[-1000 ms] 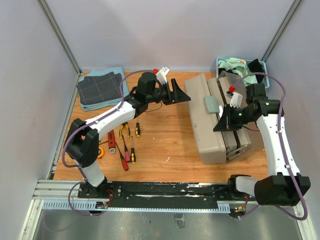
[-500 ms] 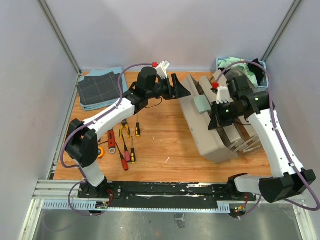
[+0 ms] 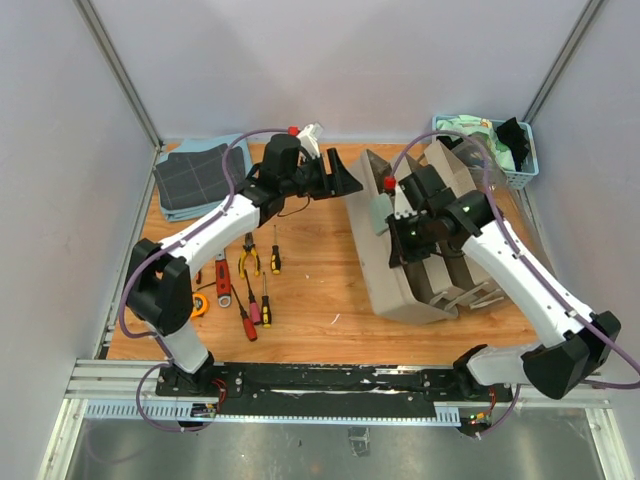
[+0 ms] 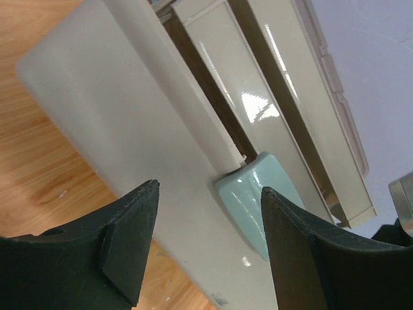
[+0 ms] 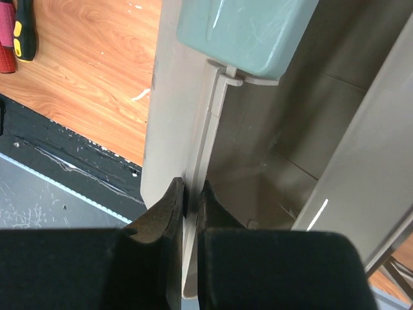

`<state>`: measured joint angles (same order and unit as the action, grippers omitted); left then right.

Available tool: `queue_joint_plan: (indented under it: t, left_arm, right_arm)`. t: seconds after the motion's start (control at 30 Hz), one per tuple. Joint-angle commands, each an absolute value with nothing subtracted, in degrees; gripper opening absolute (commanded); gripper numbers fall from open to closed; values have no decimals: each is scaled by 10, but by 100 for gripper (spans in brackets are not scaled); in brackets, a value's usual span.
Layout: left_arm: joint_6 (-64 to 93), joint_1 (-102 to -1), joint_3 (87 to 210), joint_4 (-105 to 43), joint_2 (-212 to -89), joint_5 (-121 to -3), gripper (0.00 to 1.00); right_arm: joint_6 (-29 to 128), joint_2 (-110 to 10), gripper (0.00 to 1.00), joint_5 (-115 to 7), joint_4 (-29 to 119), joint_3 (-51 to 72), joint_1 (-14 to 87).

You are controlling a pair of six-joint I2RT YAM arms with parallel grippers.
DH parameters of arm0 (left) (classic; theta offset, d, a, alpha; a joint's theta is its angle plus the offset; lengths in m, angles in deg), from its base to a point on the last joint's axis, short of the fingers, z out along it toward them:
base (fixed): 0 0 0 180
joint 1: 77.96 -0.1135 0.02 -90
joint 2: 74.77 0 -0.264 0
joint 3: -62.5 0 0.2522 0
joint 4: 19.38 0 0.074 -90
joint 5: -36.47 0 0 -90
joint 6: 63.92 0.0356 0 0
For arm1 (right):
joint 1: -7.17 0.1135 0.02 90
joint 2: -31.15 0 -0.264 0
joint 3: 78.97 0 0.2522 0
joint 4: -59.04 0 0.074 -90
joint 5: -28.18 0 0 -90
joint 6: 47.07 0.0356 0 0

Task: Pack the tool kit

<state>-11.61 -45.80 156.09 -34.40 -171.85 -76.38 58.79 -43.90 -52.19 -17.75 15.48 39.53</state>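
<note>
The grey-beige toolbox (image 3: 400, 292) stands at the right of the table, spread open with its fold-out trays (image 3: 455, 285) showing. My right gripper (image 3: 394, 252) is shut on the thin upper rim of the box's left half (image 5: 169, 97), just below a pale green latch (image 5: 245, 29). My left gripper (image 3: 350, 181) hovers open beside the box's far left corner, with the box wall (image 4: 122, 123) and the latch (image 4: 255, 203) beyond its fingers and nothing between them. Pliers (image 3: 249, 262), a red-handled wrench (image 3: 222, 282), small screwdrivers (image 3: 264, 301) and an orange tape measure (image 3: 203, 303) lie at the left.
Folded dark grid-pattern cloths (image 3: 198, 180) lie at the far left corner. A small blue basket (image 3: 522, 168) of cloths stands at the far right corner. The black base rail (image 3: 330, 380) runs along the near edge. Walls close in on three sides.
My right gripper has pulled the toolbox's left half to the left, spreading the box open and unfolding its trays. My left gripper has drawn back slightly to the left.
</note>
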Motion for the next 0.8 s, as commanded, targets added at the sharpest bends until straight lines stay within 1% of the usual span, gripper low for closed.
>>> queue_joint_plan:
  t: [0.0, 0.13, 0.4, 0.6, 0.77]
  left_arm:
    - [-85, -472, 1542, -362, -1683, -750, 68]
    - [-65, -486, 1548, -371, -1697, -724, 68]
    - [-32, -496, 1648, -421, -1788, -688, 69]
    - [-23, -496, 1648, -433, -1839, -674, 69]
    - [-20, -495, 1649, -433, -1853, -666, 70]
  right_arm:
    - [576, -467, 1, -592, -74, 149, 441]
    - [581, -490, 1, -604, -59, 155, 467]
    - [590, -509, 1, -609, -38, 156, 486]
    - [596, -516, 1, -608, -27, 153, 501]
    - [593, -527, 1, -603, -20, 153, 510]
